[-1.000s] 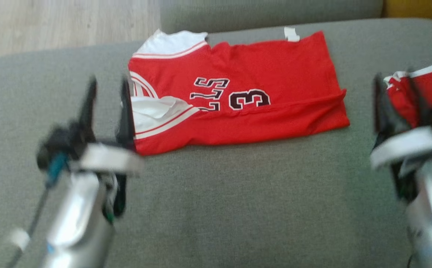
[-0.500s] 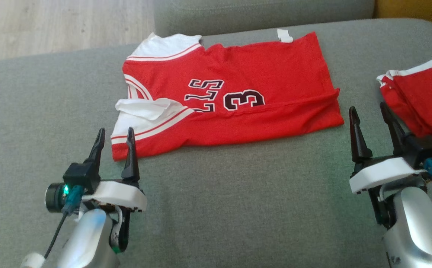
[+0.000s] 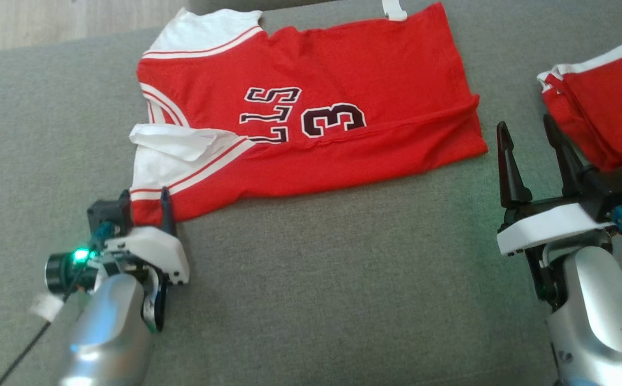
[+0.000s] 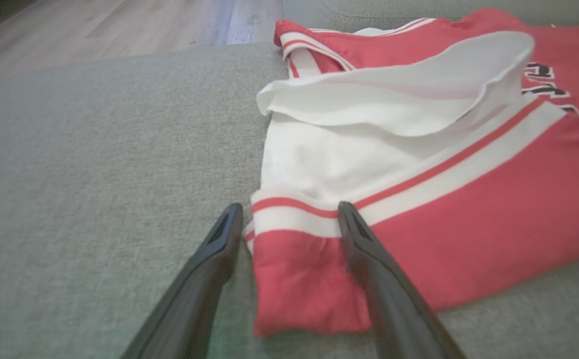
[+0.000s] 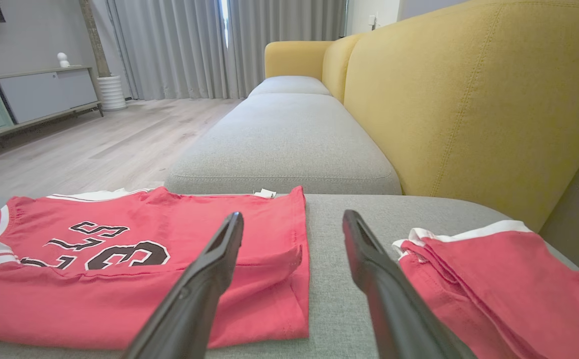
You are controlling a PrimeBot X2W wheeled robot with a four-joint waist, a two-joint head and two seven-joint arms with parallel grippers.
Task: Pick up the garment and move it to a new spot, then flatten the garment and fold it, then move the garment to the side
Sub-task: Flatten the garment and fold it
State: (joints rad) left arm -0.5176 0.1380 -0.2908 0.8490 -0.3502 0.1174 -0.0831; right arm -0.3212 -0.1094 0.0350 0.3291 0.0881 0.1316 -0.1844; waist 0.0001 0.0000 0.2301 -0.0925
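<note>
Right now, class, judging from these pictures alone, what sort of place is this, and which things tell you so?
Most likely a home living room: a grey-seated sofa with a yellow backrest, floor-length curtains, and a low sideboard on a wooden floor.

Light: soft, even daylight in all three views; no hard shadows, a thin dark line under the shirt (image 3: 343, 59) hem ahead of my right jaws.
Source: bright slit between curtains (image 5: 169, 50), far ahead of my right jaws.
Glare: pale sheen on my left forearm (image 3: 107, 332); green lamp (image 3: 80, 254) glowing behind my left jaws.
Focus: head view soft and grainy; my left fingers (image 4: 202, 279) blurred toward their base; right wrist view sharp.
Distortion: sofa back (image 5: 469, 99) curves right of my right jaws.
</note>
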